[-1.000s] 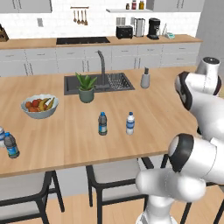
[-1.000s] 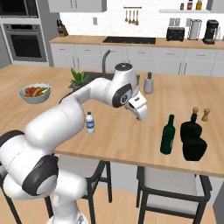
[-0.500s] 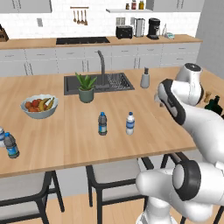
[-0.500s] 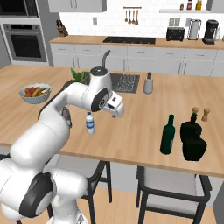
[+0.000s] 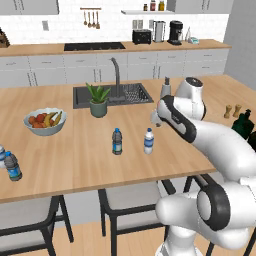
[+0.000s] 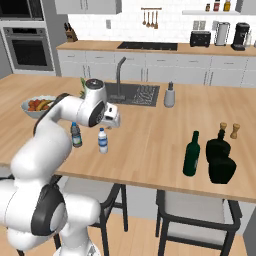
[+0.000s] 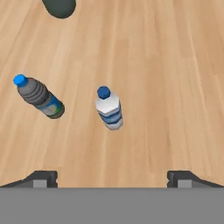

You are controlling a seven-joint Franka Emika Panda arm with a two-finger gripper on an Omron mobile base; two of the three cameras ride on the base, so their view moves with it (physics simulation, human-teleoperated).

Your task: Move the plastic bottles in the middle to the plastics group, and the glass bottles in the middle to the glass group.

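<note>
The plastic bottles stand upright near the middle of the wooden worktop (image 5: 70, 150), side by side and slightly apart: the paler bottle (image 5: 148, 141) and the darker, bluer bottle (image 5: 117, 141) at its 9 o'clock in the left base view. In the hand view both show from above with blue caps, the paler one (image 7: 109, 109) near the centre and the darker one (image 7: 40, 97) towards 9 o'clock from it.

The pincer (image 5: 156, 119) hangs above the worktop, just up and towards 1 o'clock from the paler bottle in the left base view, touching neither bottle. Its jaws are spread wide and hold nothing; in the hand view the two dark tips sit far apart at the bottom, with the paler bottle lying between their lines but well ahead of them.

The tall green bottle (image 6: 191, 154) stands upright toward the right end of the worktop, just beside two near-black squat bottles (image 6: 220, 156), with two small wooden shakers (image 6: 228, 131) behind them.

At the far left edge in the left base view, a blue-labelled water bottle (image 5: 12, 166) stands well apart from the middle pair, another partly cut off beside it. A fruit bowl (image 5: 45, 121) sits at 10 o'clock from the middle bottles, a potted plant (image 5: 98, 101) by the sink (image 5: 112, 94) at 12 o'clock.
</note>
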